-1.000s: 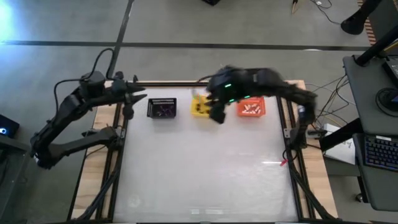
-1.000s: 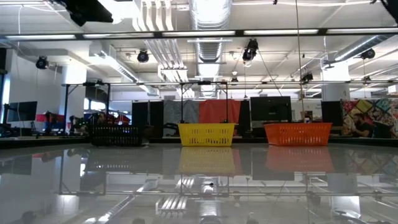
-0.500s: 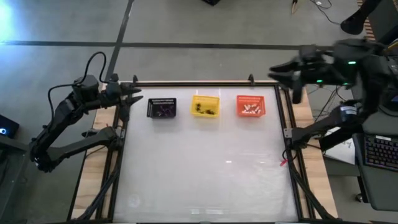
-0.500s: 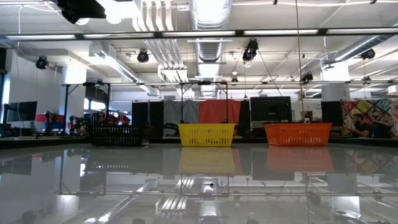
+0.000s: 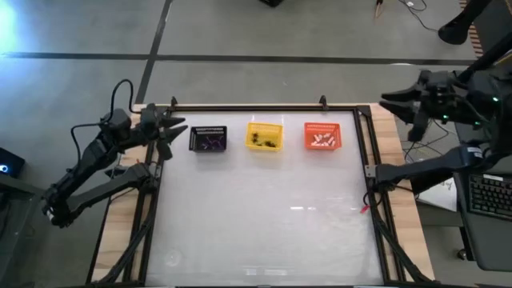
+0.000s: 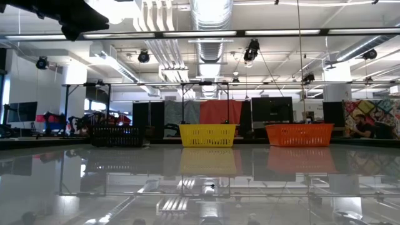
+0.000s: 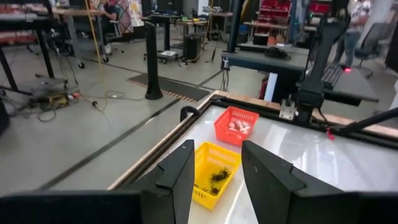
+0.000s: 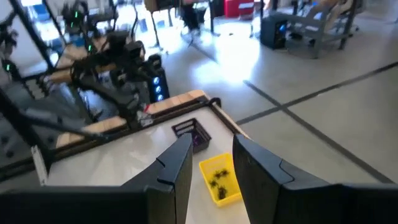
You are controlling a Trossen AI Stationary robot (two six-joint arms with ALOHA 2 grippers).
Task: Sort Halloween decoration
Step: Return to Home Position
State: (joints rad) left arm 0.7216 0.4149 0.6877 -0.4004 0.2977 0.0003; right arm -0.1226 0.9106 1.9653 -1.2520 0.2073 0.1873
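Three small baskets stand in a row along the table's far edge: a black basket with purple trinkets, a yellow basket with black trinkets, and an orange basket with white trinkets. My left gripper hovers open at the far left corner, just left of the black basket. My right gripper is open, raised off the table's far right corner, beyond the orange basket. Both wrist views look down the row over the yellow basket.
White tabletop inside a dark frame, with wooden strips along both sides. A small red object lies by the right rail. A desk with a keyboard stands to the right. The low view shows the baskets in front of the workshop behind.
My right arm has swung from above the yellow and orange baskets toward the table's right edge and now hangs outside the far right corner. The baskets have stayed where they were.
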